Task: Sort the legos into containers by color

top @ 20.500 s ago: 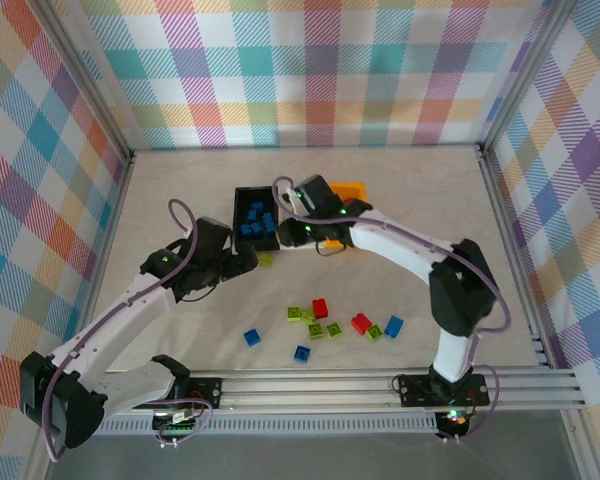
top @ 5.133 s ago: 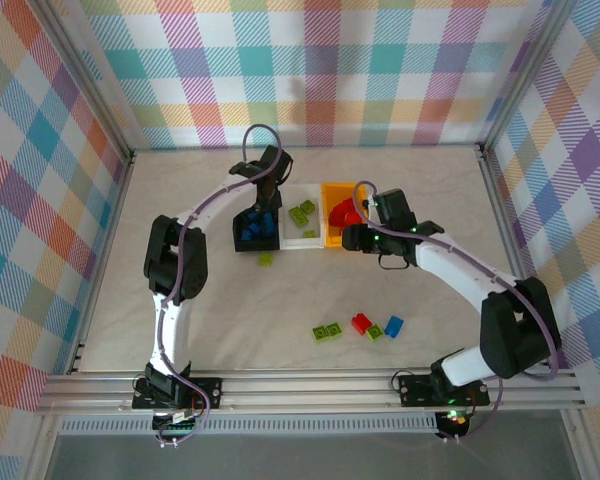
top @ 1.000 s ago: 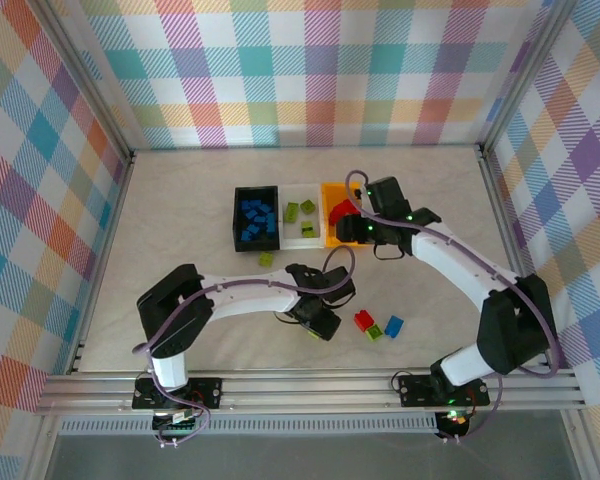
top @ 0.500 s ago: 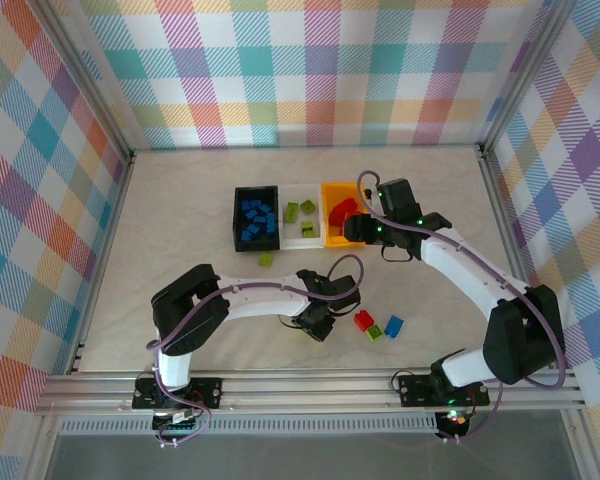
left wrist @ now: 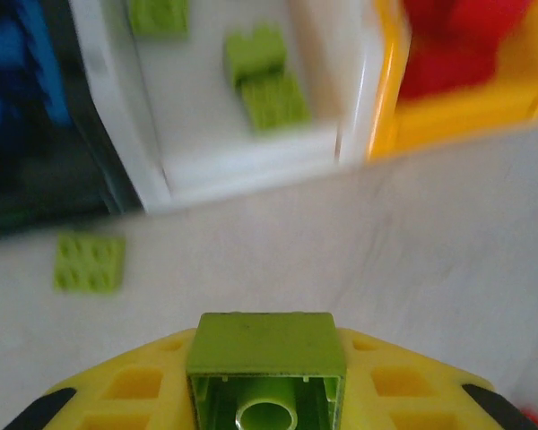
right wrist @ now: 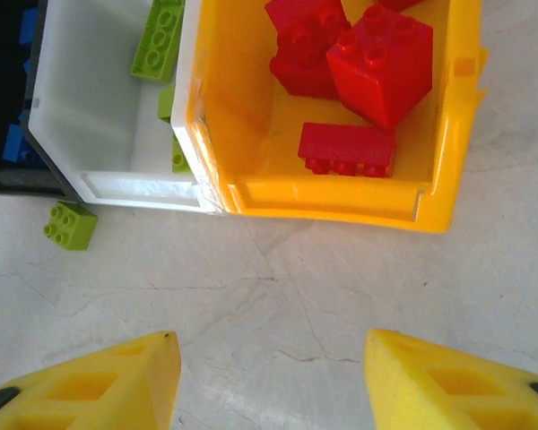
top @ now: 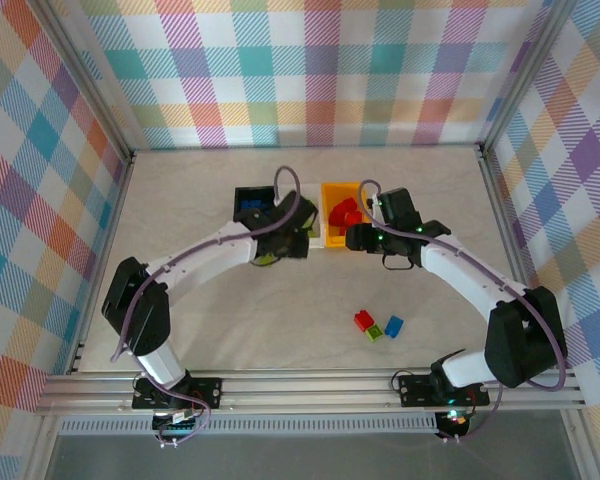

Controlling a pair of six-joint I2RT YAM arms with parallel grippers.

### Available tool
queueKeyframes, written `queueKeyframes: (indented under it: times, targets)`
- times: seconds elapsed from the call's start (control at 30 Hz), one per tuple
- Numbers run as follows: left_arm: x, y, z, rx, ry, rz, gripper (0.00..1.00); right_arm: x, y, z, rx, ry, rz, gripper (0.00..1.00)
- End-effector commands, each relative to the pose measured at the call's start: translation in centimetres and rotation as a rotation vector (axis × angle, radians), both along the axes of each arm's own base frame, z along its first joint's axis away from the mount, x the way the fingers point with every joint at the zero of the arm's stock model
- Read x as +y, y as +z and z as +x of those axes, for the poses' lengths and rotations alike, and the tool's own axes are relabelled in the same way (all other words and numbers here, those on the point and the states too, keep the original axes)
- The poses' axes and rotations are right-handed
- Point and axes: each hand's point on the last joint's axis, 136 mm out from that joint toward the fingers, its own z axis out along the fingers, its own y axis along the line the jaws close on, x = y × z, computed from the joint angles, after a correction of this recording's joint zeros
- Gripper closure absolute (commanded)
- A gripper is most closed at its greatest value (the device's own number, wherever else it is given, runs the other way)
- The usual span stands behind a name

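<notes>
My left gripper (top: 292,245) hovers just in front of the white bin (left wrist: 251,163), shut on a lime green lego (left wrist: 267,356) whose hollow underside faces the camera. Inside the white bin lie green legos (left wrist: 262,72). To its left the black bin (top: 248,203) holds blue legos, and to its right the orange bin (right wrist: 327,197) holds several red legos (right wrist: 378,55). Close to the orange bin's front wall, my right gripper (right wrist: 273,376) stands open above bare table with nothing between its fingers. One loose green lego (right wrist: 70,224) lies on the table in front of the black bin.
A red lego (top: 362,320), a green lego (top: 375,331) and a blue lego (top: 393,325) lie close together on the table near the front right. Checkered walls enclose the table on three sides.
My left gripper has moved from the middle of the table up to the bins, carrying a green lego. The green legos it stood over are gone from there. The right arm has hardly moved in the last few seconds.
</notes>
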Motion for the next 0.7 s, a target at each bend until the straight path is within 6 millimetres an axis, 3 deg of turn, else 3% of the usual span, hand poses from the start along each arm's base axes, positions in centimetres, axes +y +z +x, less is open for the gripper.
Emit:
queueKeyframes:
  times: [0.0, 0.17, 0.3, 0.4, 0.5, 0.67]
  targets:
    - [0.1, 1.1, 5.1, -0.065, 0.112, -0.036, 0.71, -0.1, 0.8, -0.2, -0.021, -0.01, 0.036, 0.43]
    - [-0.4, 0.9, 10.6, -0.106, 0.173, 0.02, 0.7, -0.3, 0.3, -0.8, -0.009, -0.008, 0.028, 0.43]
    - [-1.4, -0.4, 13.1, -0.1, 0.188, 0.054, 0.66, -0.5, -0.1, -1.3, 0.0, 0.0, 0.023, 0.43]
    - [-1.5, -1.7, 14.1, -0.069, 0.203, 0.072, 0.61, -0.6, -0.2, -1.7, 0.003, 0.008, 0.022, 0.43]
    - [-2.1, -2.3, 14.4, -0.049, 0.196, 0.06, 0.47, -0.4, -0.6, -2.5, 0.02, 0.035, 0.029, 0.43]
    - [-3.1, 0.0, 14.0, -0.068, 0.178, -0.007, 0.27, -0.3, -1.4, -4.0, 0.067, 0.071, 0.038, 0.43]
